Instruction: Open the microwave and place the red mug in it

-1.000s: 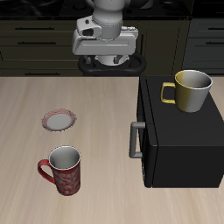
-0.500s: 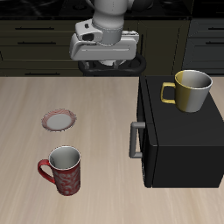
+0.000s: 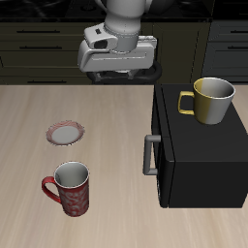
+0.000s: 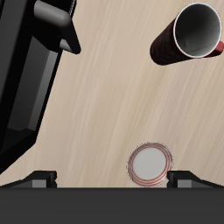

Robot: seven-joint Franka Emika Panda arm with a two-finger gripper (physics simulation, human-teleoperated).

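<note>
The black microwave [image 3: 199, 145] stands on the table with its door shut and its grey bar handle [image 3: 150, 155] facing the open tabletop. The dark red speckled mug [image 3: 72, 189] stands upright near the table's front edge, well apart from the microwave. My gripper [image 3: 118, 70] hangs high over the back of the table, far from both. In the wrist view its fingertips [image 4: 39, 178] stand wide apart with nothing between them, so the gripper [image 4: 112, 179] is open. That view also shows the red mug [image 4: 188, 35] and the microwave [image 4: 26, 79].
A yellow mug [image 3: 213, 100] stands on top of the microwave. A small round saucer with a red rim [image 3: 66, 134] lies on the table behind the red mug, the same saucer [image 4: 149, 164] showing below the gripper. Dark cabinets line the back.
The gripper has drifted slightly forward over the last second. Mugs, saucer and microwave have not moved.
</note>
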